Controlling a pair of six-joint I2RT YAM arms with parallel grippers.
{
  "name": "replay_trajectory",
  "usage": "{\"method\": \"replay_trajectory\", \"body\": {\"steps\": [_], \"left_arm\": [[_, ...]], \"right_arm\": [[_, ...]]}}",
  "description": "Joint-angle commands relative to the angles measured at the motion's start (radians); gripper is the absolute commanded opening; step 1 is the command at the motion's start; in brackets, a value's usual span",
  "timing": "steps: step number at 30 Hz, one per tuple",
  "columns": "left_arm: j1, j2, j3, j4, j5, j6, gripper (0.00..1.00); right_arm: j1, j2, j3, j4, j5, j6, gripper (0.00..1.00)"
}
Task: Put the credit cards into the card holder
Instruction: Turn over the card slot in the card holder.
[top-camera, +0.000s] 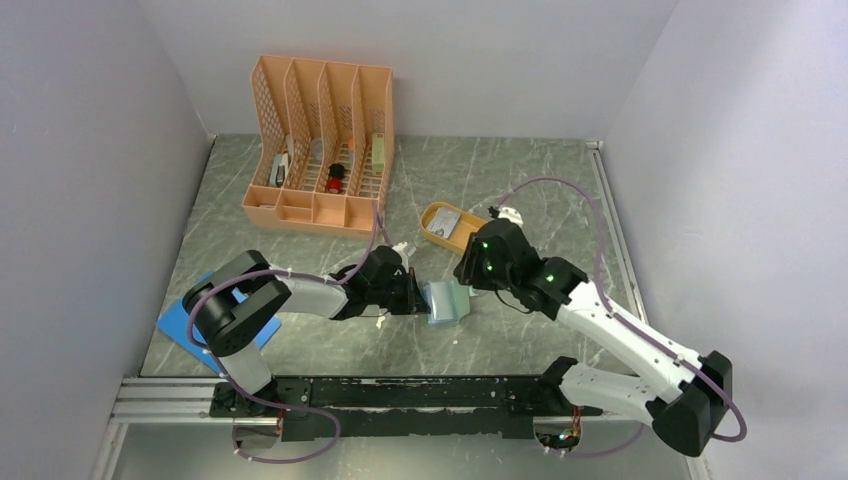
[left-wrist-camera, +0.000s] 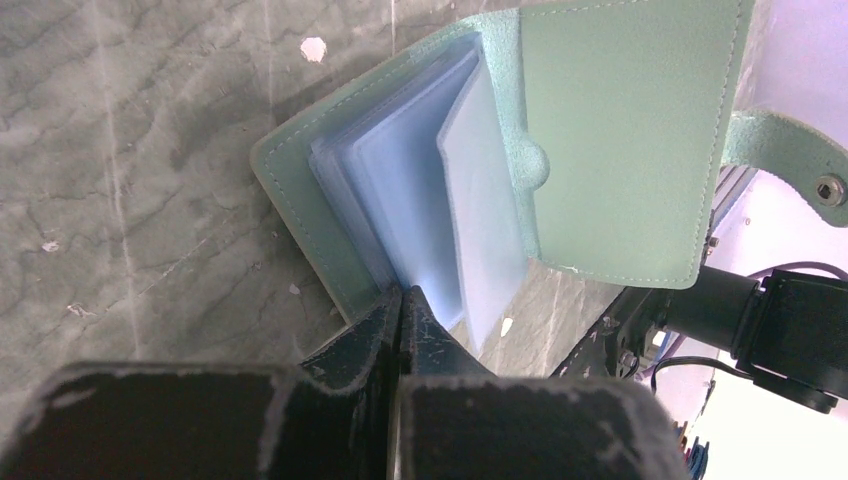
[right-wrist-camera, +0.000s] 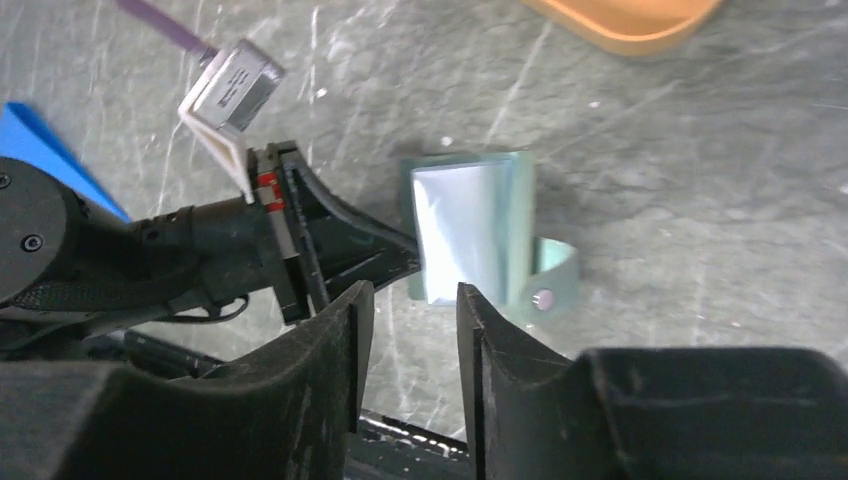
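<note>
Left jaws pinch the holder (left-wrist-camera: 620, 140) by its edge; my right jaws hang apart above. Looks light, floppy; I'd pinch edges.

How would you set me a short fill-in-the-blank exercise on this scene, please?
1. The left tool is shut on the edge of the card holder, whose cover is ____.
2. The right tool hovers near it, its jaws apart, holding ____.
3. A credit card lies in the ____ tray.
Missing words: open; nothing; orange.
</note>
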Motion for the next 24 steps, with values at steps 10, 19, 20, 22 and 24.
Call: {"method": "replay_trajectory", "body": {"steps": [10,19,20,22,24], "left_arm": [[-0.009,-0.015,0.012,0.034,0.018,0.005,0.05],[-0.009,-0.066,0.013,0.029,0.046,0.016,0.12],[-0.009,-0.078,0.012,0.033,0.050,0.017,0.16],[-0.009,-0.097,0.010,0.037,0.053,0.020,0.25],[-0.009,-0.107,0.017,0.033,0.056,0.023,0.32]], "right_arm": [[-0.023,0.311,-0.126,0.222,-0.082,-0.076,0.25],[-0.086,0.430,-0.251,0.311,-0.073,-0.079,0.12],[-0.095,0.433,-0.268,0.328,-0.079,-0.075,0.11],[-0.110,0.440,-0.297,0.358,-0.098,-0.071,0.10],[-0.114,0.452,-0.315,0.378,-0.109,-0.068,0.09]]}}
